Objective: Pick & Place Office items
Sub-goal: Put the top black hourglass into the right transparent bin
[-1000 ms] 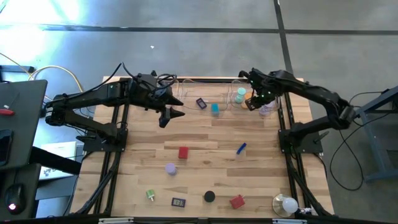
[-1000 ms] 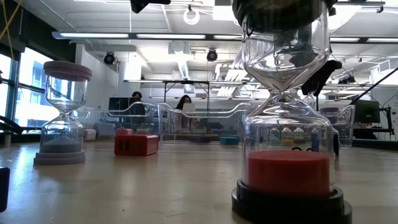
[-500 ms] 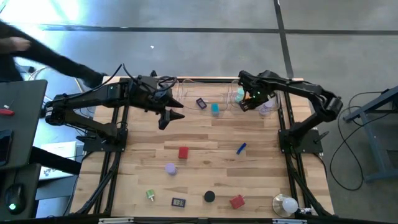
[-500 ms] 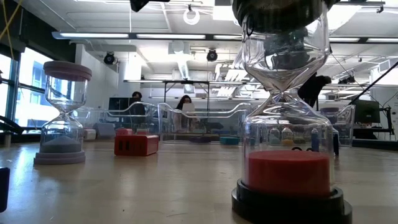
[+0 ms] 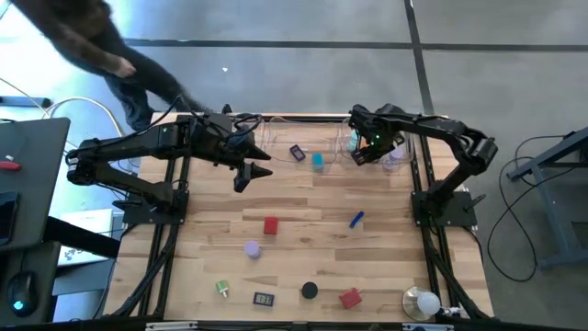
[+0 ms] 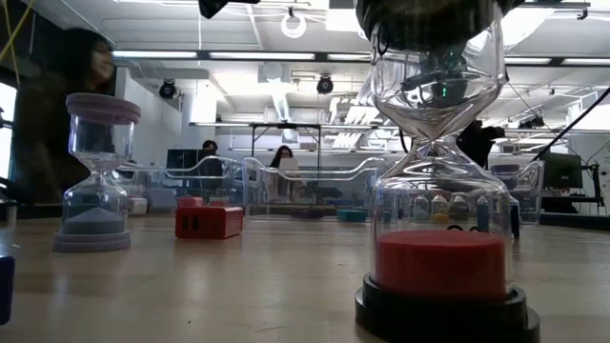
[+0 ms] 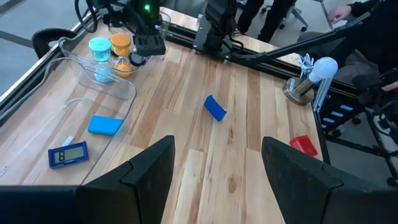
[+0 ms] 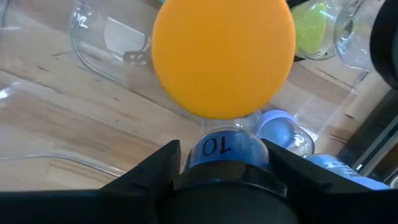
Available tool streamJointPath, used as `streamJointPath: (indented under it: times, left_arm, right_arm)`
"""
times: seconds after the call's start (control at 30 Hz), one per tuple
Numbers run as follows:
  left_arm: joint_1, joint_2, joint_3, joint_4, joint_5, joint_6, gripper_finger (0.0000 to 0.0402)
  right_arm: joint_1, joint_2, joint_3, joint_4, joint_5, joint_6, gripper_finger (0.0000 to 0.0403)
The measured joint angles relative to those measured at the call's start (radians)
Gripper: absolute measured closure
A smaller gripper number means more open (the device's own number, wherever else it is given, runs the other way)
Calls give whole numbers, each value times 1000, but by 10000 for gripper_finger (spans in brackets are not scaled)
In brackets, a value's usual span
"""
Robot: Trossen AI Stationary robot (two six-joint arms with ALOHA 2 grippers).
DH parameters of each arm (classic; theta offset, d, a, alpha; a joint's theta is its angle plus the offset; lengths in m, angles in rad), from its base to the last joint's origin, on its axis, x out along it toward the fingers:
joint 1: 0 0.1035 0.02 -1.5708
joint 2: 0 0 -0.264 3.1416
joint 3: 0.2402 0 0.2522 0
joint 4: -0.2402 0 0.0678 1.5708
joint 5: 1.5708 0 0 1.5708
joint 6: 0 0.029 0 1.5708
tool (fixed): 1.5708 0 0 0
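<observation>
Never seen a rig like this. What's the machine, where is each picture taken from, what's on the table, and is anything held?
Two dark robot arms work at a wooden table. One picture looks down from above, one looks level across the tabletop, and two come from wrist cameras. The left hand hangs open and empty above the table. The right hand is at the clear tray beside an orange-capped sand timer; whether it grips anything is unclear. Loose on the table: a red block, a blue stick, a black-capped sand timer and a white bulb.
</observation>
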Motion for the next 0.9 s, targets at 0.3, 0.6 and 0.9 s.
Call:
streamJointPath:
  times: [0.3, 0.6, 0.9]
  left_arm:
    - [17, 0, 0, 1, 0, 1, 167]
    - [42, 0, 0, 2, 0, 15, 167]
    - [42, 0, 0, 2, 0, 22, 167]
  right_arm:
    - [0, 0, 0, 14, 4, 2, 154]
    - [0, -5, 0, 10, 21, 19, 156]
    - [0, -69, 0, 8, 86, 47, 156]
